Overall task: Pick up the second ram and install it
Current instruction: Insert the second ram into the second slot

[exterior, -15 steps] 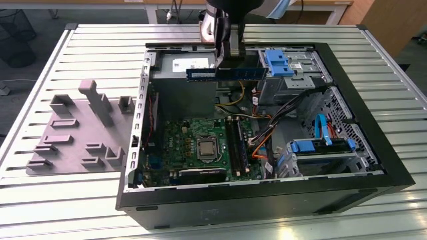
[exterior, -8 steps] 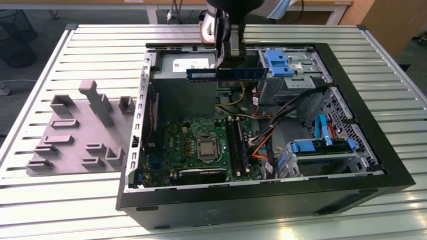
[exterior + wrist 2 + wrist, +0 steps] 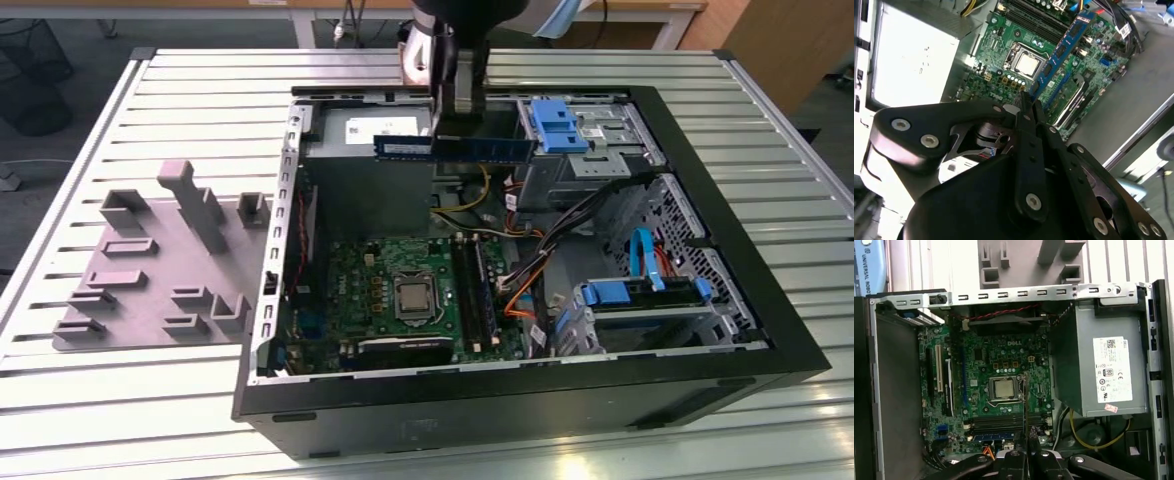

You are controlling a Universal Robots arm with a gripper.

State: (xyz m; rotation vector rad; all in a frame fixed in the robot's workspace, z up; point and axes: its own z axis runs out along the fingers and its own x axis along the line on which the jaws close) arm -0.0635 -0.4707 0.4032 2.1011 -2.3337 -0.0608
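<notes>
The second ram (image 3: 454, 148) is a long blue-green stick with dark chips. It hangs level above the far end of the open computer case (image 3: 534, 400), and my gripper (image 3: 462, 135) is shut on its middle. In the second wrist view the ram (image 3: 1061, 50) juts out from my gripper (image 3: 1029, 102) over the green motherboard (image 3: 1004, 55). The first wrist view shows the ram (image 3: 1025, 405) edge-on above the processor (image 3: 1003, 389), with my gripper (image 3: 1026, 454) just behind it. The long black memory slots (image 3: 470, 285) lie on the motherboard (image 3: 387, 290) well below the stick.
A grey fixture block (image 3: 147, 270) with several holders sits on the slatted table at the exterior view's left. Inside the case are the power supply (image 3: 1099, 365), blue drive brackets (image 3: 554, 125) (image 3: 641, 292) and loose orange and yellow cables (image 3: 521, 285).
</notes>
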